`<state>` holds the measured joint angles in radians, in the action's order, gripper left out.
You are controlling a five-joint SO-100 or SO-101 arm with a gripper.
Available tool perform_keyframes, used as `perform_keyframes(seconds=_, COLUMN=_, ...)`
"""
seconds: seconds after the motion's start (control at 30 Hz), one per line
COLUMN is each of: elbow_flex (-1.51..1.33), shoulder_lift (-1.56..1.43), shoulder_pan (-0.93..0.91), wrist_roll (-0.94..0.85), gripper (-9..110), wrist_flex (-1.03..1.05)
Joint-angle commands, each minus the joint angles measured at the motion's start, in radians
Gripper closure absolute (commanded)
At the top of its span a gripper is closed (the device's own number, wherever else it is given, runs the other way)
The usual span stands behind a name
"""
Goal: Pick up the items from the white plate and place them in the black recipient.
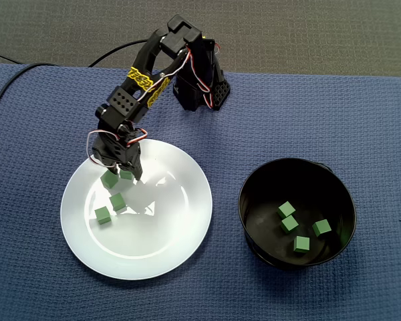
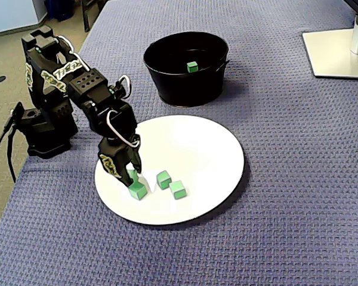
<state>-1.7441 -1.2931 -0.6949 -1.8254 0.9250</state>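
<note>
On the white plate (image 1: pixel 167 254) lie four small green cubes (image 1: pixel 117 200), sharp-edged and matte, all in the half nearer the arm (image 1: pixel 144 80). One cube (image 2: pixel 132 174) sits between the fingers of the gripper (image 2: pixel 129 171), which points down at the plate. The black fingers stand close on either side of it, yet I cannot tell whether they press it or whether it rests on the plate. Another cube lies just beside the fingertips, and the last two sit a little apart from each other toward the plate's middle. The plate is round, smooth and glossy, with a shallow raised rim and soft reflections on its surface. Beside it, clear of its rim, stands the black bowl (image 1: pixel 254 180), round, deep and shiny-walled. Four more green cubes (image 1: pixel 290 223) rest loosely on its floor, none stacked. The arm is black plastic with yellow patterned bands and looped wires at its joints, and its base stands near the mat's edge. Everything rests on a blue mat (image 1: pixel 361 120) with a coarse, waffle-like weave
</note>
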Motion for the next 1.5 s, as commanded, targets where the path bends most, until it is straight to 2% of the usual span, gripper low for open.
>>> perform_keyframes(seconds=0.0, elbow_flex=-0.012, shoulder_lift=0.018, shoulder_pan=-0.003, wrist_roll=0.012, gripper=101, wrist_flex=-0.034)
perform_keyframes(seconds=0.37, elbow_flex=0.011, shoulder_lift=-0.012, shoulder_pan=0.003, wrist_roll=0.061, gripper=101, wrist_flex=0.011)
perform_keyframes(seconds=0.53, elbow_flex=0.259, shoulder_lift=-0.114, shoulder_pan=0.015, wrist_roll=0.204, gripper=101, wrist_flex=0.38)
perform_keyframes(seconds=0.67, elbow_flex=0.517, shoulder_lift=-0.176, shoulder_pan=0.063, wrist_roll=0.383, gripper=101, wrist_flex=0.698)
perform_keyframes(seconds=0.8, elbow_flex=0.695, shoulder_lift=-0.267, shoulder_pan=0.187, wrist_roll=0.658, gripper=101, wrist_flex=0.807)
perform_keyframes(seconds=0.93, elbow_flex=0.822, shoulder_lift=-0.376, shoulder_pan=0.37, wrist_roll=0.989, gripper=101, wrist_flex=0.701)
perform_keyframes(seconds=1.07, elbow_flex=0.819, shoulder_lift=-0.506, shoulder_pan=0.634, wrist_roll=1.192, gripper=102, wrist_flex=0.449)
perform_keyframes(seconds=1.17, elbow_flex=0.684, shoulder_lift=-0.609, shoulder_pan=0.836, wrist_roll=1.229, gripper=102, wrist_flex=0.196)
perform_keyframes(seconds=1.3, elbow_flex=0.408, shoulder_lift=-0.658, shoulder_pan=1.083, wrist_roll=1.172, gripper=102, wrist_flex=-0.178)
perform_keyframes(seconds=1.47, elbow_flex=0.06, shoulder_lift=-0.571, shoulder_pan=1.238, wrist_roll=1.213, gripper=102, wrist_flex=-0.482)
